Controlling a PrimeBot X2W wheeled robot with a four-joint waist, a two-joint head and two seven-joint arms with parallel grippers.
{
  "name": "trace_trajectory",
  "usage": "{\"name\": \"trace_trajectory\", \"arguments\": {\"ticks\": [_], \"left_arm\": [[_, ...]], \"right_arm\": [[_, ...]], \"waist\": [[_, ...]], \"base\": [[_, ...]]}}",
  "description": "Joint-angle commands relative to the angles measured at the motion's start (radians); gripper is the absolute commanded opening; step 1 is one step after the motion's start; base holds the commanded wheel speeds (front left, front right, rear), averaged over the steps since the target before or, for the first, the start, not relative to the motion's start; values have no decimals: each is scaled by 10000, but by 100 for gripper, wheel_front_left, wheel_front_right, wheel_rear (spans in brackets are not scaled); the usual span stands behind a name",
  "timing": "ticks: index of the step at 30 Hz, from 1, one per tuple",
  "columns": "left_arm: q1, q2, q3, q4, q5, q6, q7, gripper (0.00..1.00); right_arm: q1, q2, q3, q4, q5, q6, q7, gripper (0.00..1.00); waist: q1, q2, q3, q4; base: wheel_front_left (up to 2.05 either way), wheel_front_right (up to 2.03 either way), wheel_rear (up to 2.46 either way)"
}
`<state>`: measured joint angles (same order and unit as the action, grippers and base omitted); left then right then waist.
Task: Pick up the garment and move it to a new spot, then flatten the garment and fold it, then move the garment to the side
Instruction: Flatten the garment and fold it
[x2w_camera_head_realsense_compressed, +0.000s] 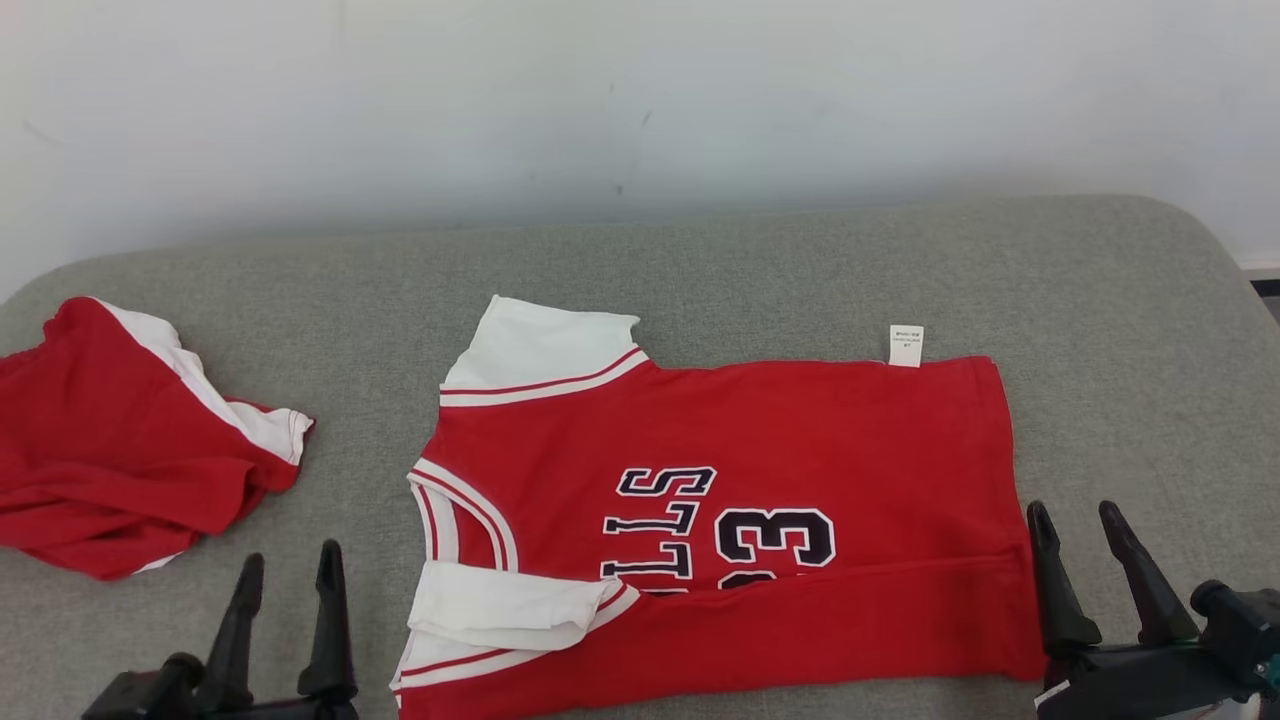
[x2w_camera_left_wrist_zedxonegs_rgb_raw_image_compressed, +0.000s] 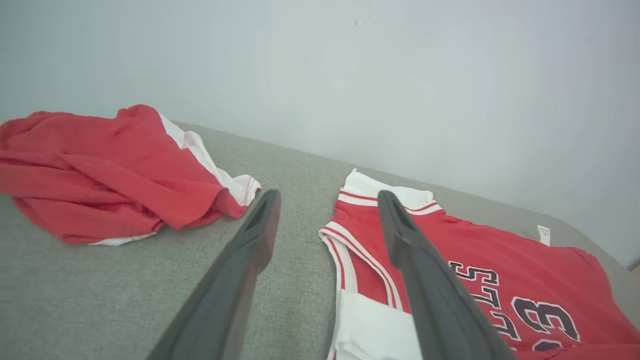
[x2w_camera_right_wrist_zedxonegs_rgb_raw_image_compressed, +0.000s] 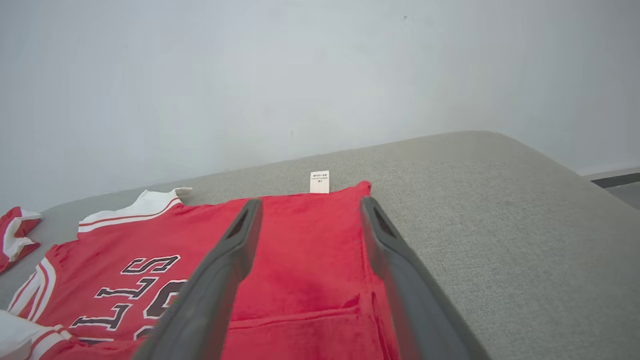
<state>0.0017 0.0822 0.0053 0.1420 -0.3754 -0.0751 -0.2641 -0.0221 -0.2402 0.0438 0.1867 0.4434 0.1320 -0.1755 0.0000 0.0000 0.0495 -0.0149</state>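
Left claw (x2w_camera_head_realsense_compressed: 289, 556) and right claw (x2w_camera_head_realsense_compressed: 1072, 508) both gape empty; the red white-sleeved cotton jersey (x2w_camera_head_realsense_compressed: 800, 430) lies flat between them, long axis claw to claw, hem beside my right.

Head above, wrists low: common garment (x2w_camera_head_realsense_compressed: 800, 430)

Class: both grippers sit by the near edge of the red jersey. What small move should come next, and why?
Probably move the left gripper and right gripper, both open, to the far edge of the jersey. The near strip already lies folded over the print, while the far white sleeve and the label side lie flat.
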Motion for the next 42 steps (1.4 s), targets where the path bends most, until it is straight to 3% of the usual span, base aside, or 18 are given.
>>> {"name": "trace_trajectory", "arguments": {"ticks": [1,10,19,34,42], "left_arm": [[-174,8,162,-127,212,6,-3,100],[-136,253,628,-482,1287,-15,-1,100],[548,87,860,-640,1651,-160,-3,100],[1059,-143,1033,-549,1879,-354,-2,100],[464,-214,904,-167,1805,-432,-3,100]], "right_arm": [[-111,94,6,-138,-345,-23,-220,100],[34,587,52,-770,-1606,-23,-735,100],[951,1073,-50,-1347,-2048,-23,-888,100],[1474,1178,95,-1700,-2417,-23,-906,100],[894,1034,-506,-1318,-2130,-23,-908,100]], "waist": [[0,0,-54,31],[0,0,-277,136],[0,0,-426,325],[0,0,-548,351],[0,0,-455,201]], "base": [[0,0,0],[0,0,0],[0,0,0],[0,0,0],[0,0,0]]}}
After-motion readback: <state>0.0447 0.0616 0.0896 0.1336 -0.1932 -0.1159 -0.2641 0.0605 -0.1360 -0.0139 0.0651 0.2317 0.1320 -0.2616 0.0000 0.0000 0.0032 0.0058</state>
